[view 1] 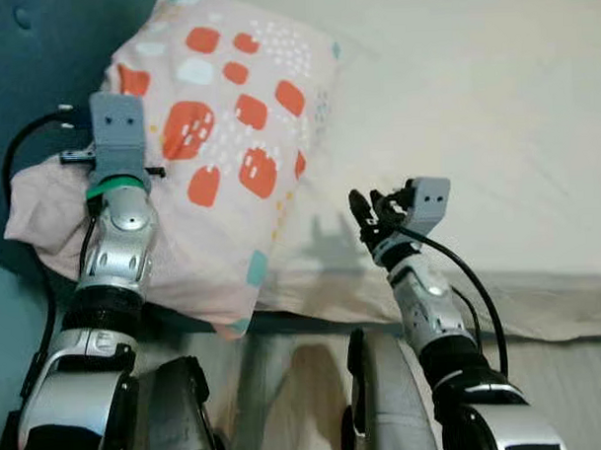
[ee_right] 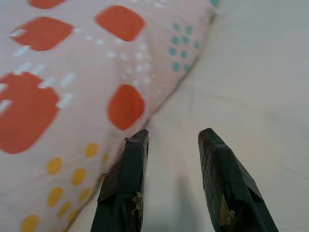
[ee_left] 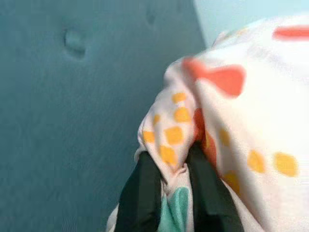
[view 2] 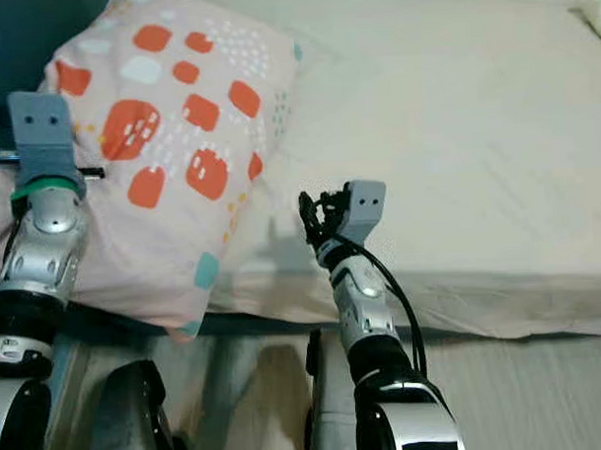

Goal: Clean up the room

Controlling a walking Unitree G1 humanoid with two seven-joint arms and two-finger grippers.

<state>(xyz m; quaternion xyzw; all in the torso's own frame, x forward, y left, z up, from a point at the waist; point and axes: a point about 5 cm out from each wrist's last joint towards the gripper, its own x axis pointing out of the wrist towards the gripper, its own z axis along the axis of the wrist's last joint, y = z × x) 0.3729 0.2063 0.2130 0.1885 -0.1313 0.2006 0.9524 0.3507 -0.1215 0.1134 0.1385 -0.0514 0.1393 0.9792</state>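
Pale pink cloth printed with orange-red blotches, white dashes and small teal marks covers the pillow (view 1: 219, 139), which lies on the bed (view 1: 474, 110) at its headboard end, one corner pushed against the dark teal padded headboard (view 1: 29, 76). Cream sheeting covers the bed from the pillow's far edge onward, and the near edge of the mattress hangs over a light floor (view 1: 583, 393).

At the pillow's corner nearest the headboard, the left gripper (ee_left: 169, 188) has its jaws closed on a fold of the pillow's cloth; in the left wrist view the two black fingers (ee_left: 142, 193) pinch a bunched piece of fabric with yellow squares and a teal patch, the buttoned headboard just behind it. From the head camera, the left arm reaches over the pillow's near-left corner, its grey wrist block resting above the fabric.

Beside the pillow's other long edge, over bare sheet, hovers the right gripper (ee_right: 176, 183). Its jaws stand open with nothing between them, the pillow's edge just beside one finger (ee_right: 125, 179) and the sheet beneath both.
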